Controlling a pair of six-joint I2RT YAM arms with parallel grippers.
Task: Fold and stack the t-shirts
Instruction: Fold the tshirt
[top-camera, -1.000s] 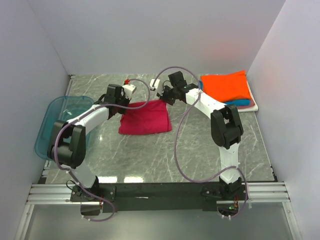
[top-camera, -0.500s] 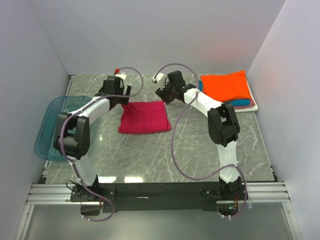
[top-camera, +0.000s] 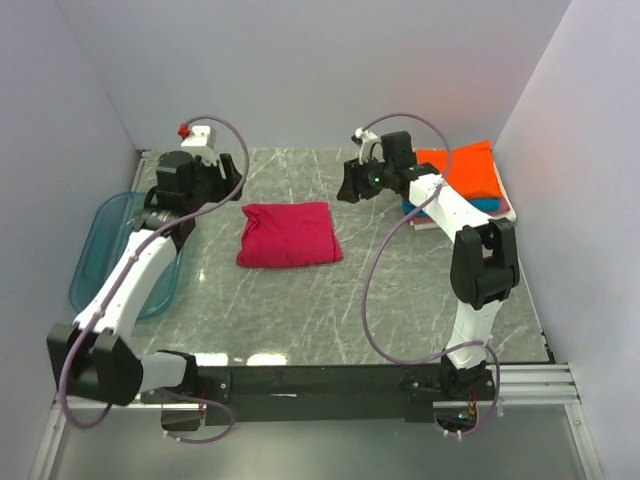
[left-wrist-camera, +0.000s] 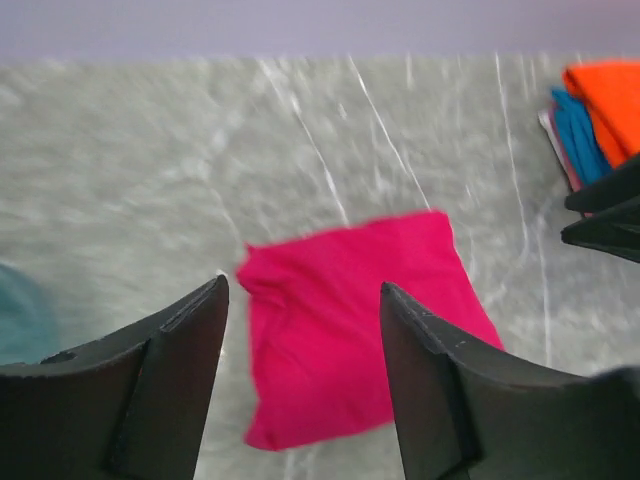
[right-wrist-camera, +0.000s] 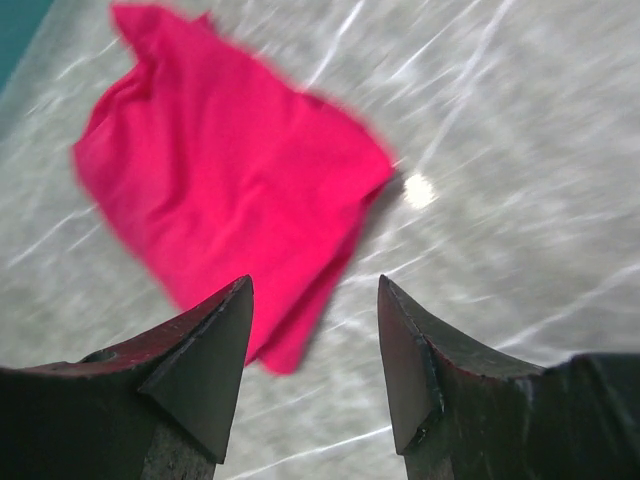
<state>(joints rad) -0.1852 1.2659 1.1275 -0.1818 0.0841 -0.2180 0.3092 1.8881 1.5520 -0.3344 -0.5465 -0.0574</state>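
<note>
A magenta-red t-shirt (top-camera: 288, 233) lies folded into a rectangle in the middle of the table, with nothing holding it. My left gripper (top-camera: 222, 172) hovers to its back left, raised above the table, open and empty. In the left wrist view the shirt (left-wrist-camera: 360, 330) lies below and beyond the spread left gripper (left-wrist-camera: 303, 285). My right gripper (top-camera: 350, 186) hangs to the shirt's back right, also open and empty. The right wrist view has the shirt (right-wrist-camera: 220, 170) beyond the right gripper (right-wrist-camera: 314, 282). A stack of folded t-shirts, orange (top-camera: 462, 170) on top, teal (top-camera: 486, 205) beneath, sits at the back right.
A translucent blue tray (top-camera: 110, 250) stands at the left edge under my left arm. White walls close in the table on the left, back and right. The stack (left-wrist-camera: 605, 105) and the dark tip of the right gripper (left-wrist-camera: 605, 212) show at the left wrist view's right edge.
Both grippers opened off the magenta shirt's far edge and pulled up and away, the left toward the back left, the right toward the stack. The shirt now lies flat.
</note>
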